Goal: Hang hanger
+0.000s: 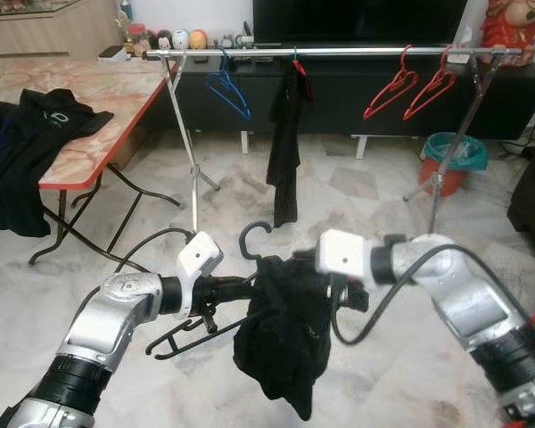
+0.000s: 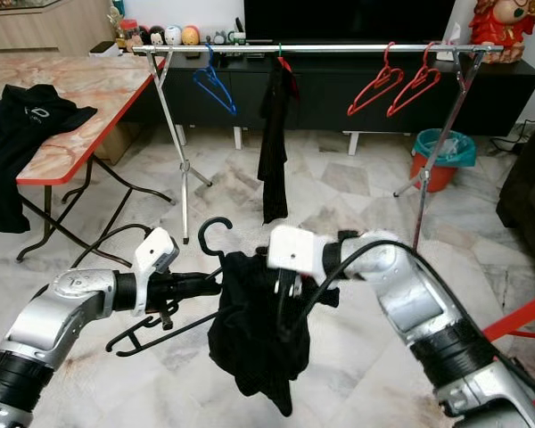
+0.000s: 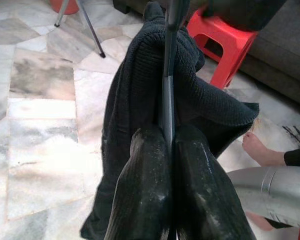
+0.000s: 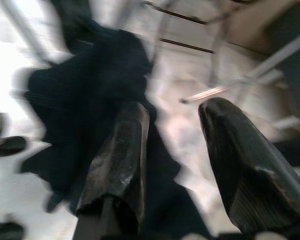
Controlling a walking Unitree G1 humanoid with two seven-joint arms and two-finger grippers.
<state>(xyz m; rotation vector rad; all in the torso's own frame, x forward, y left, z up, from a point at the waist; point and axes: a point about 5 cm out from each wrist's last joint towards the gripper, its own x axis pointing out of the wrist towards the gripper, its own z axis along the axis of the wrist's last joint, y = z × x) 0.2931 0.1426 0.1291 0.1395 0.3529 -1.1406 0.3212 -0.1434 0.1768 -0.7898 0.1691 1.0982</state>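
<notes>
Left of the clothes rack (image 1: 339,53) stood one folding table (image 1: 98,116) with a marble-pattern top and a red edge. One black garment (image 1: 27,143) lay on the table and hung over its near edge; it carried a small white logo, too small to read.

On the rack's rail I counted four hangers. From left to right there was one blue hanger (image 1: 227,94), then one hanger carrying a long black cloth (image 1: 285,143), then two red hangers (image 1: 416,86) side by side near the rack's right leg. Behind the rack ran a low black cabinet (image 1: 357,98) with a row of small figures (image 1: 174,39) on its left end. One orange-red bin (image 1: 453,160) stood beside the rack's right leg. One red stool (image 3: 225,50) stood close to a dark sofa.

In front of the rack and lower, both arms met over the marble floor (image 1: 366,187). The left gripper (image 3: 171,150) had its two fingers pressed closed on the thin bar of one black hanger (image 1: 196,334), whose hook (image 1: 254,234) pointed up. A dark sweater (image 1: 281,343) was draped over this hanger and hung down from it. The right gripper (image 4: 172,125) was just at the sweater's right side, with its two fingers spread apart and holding nothing; that wrist view was blurred. A person's bare foot (image 3: 260,147) rested on the floor near the sweater.
</notes>
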